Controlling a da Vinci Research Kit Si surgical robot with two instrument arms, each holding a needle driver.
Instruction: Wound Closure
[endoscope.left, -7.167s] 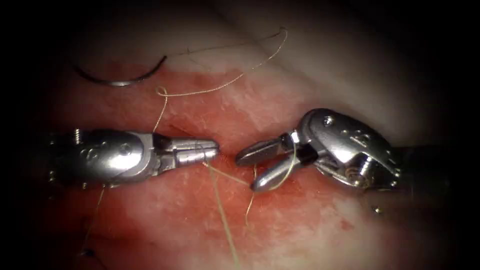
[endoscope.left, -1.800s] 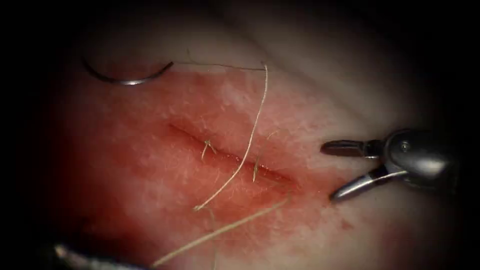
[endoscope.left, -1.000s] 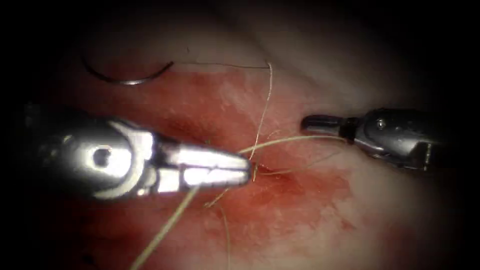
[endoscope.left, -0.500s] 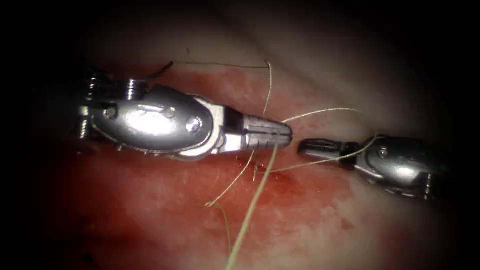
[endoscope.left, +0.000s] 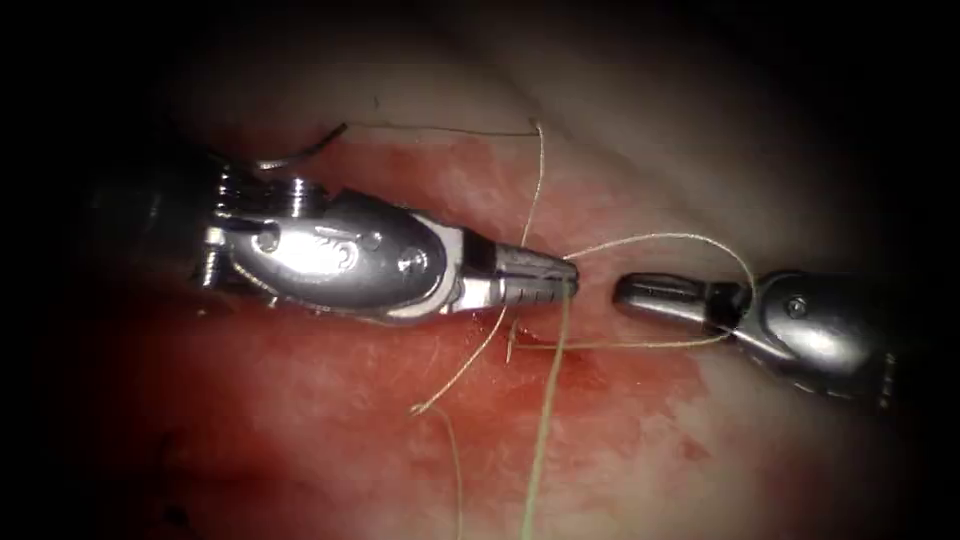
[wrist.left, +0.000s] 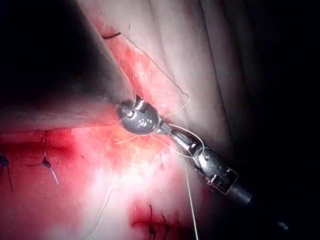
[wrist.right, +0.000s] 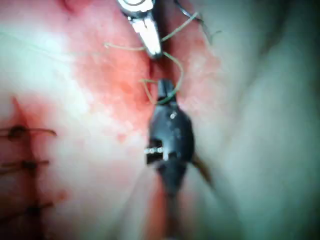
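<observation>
My left tool (endoscope.left: 568, 283) reaches in from the left over the cut (endoscope.left: 578, 358), jaws shut on the pale thread (endoscope.left: 540, 430), which runs down from its tip. The right tool (endoscope.left: 628, 292) faces it tip to tip with its jaws shut on nothing. A loop of thread (endoscope.left: 690, 238) curls over and around its neck and runs back to the cut. The curved needle (endoscope.left: 300, 152) lies free on the tissue (endoscope.left: 650, 450) at the upper left, partly hidden behind the left tool. The left wrist view shows both tools, left (wrist.left: 173, 134) and right (wrist.left: 186, 145), with the thread around them.
A bend of the thread lies on the red tissue left of the cut. Thread from the needle (endoscope.left: 450, 130) runs right, then bends down to the cut. Earlier dark stitches (wrist.right: 22, 132) line the tissue nearby, as do others (wrist.left: 150, 226).
The left tool has risen from low on the left and carried the thread over the cut. The thread loop has widened around the right tool, which drew back slightly to the right.
</observation>
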